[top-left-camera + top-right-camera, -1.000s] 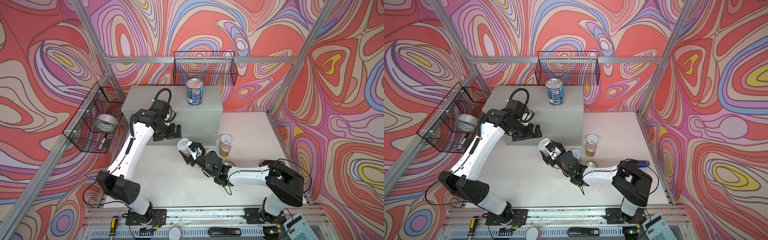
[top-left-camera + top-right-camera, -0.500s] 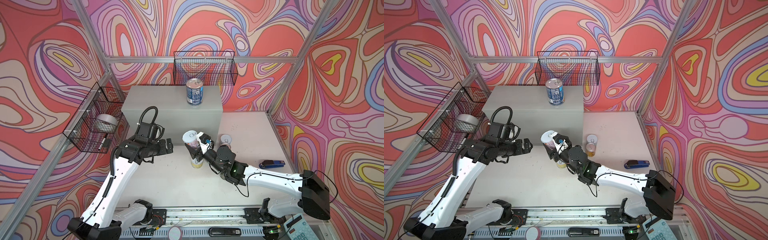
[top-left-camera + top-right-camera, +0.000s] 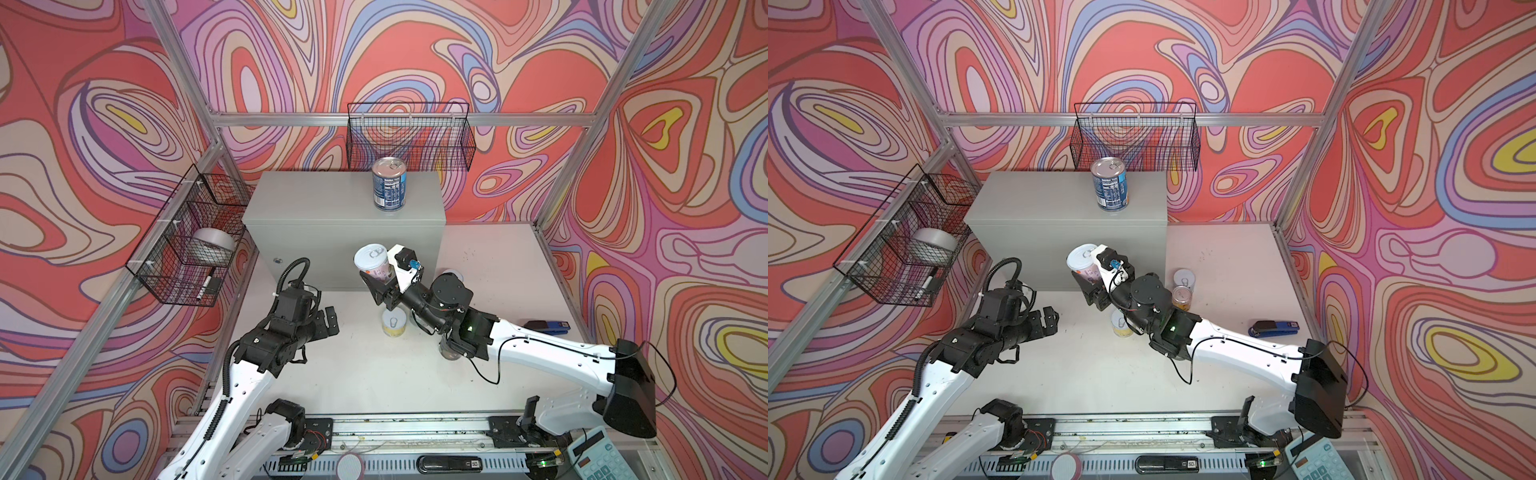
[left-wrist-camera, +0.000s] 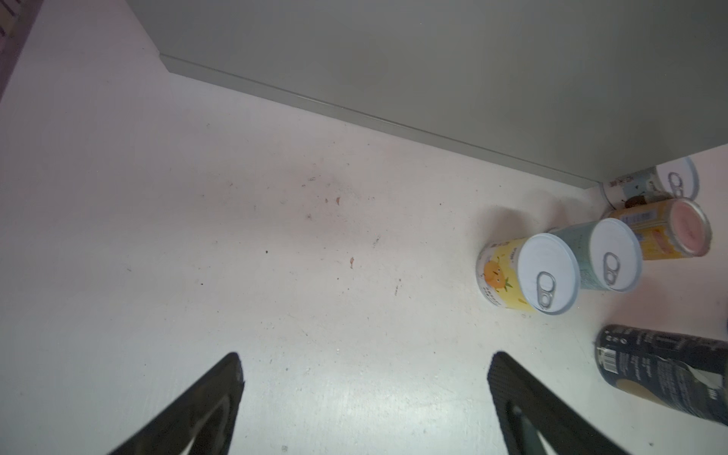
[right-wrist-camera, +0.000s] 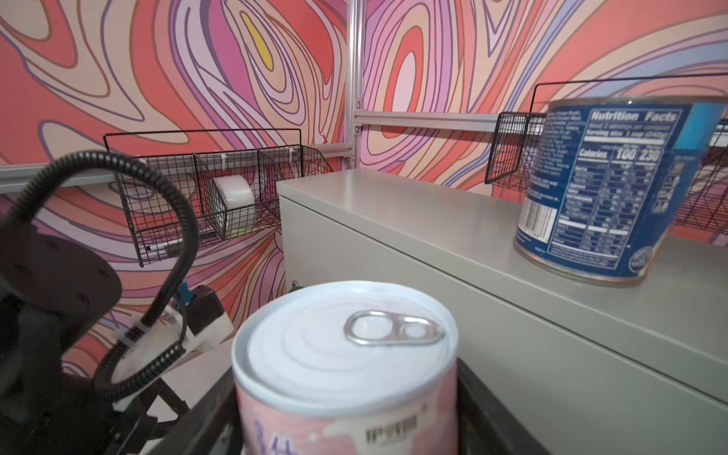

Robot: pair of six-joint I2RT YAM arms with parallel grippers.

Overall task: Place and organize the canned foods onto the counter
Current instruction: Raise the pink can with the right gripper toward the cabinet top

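Swirl-patterned walls (image 3: 415, 50); white tabletop (image 3: 374, 374); wire baskets (image 3: 409, 137)

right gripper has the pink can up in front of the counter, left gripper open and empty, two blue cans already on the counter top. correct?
One thing is wrong: only one blue can stands on the counter, as both top views show. The rest holds: the right gripper holds the pink can up before the counter front, and the left gripper is open and empty.
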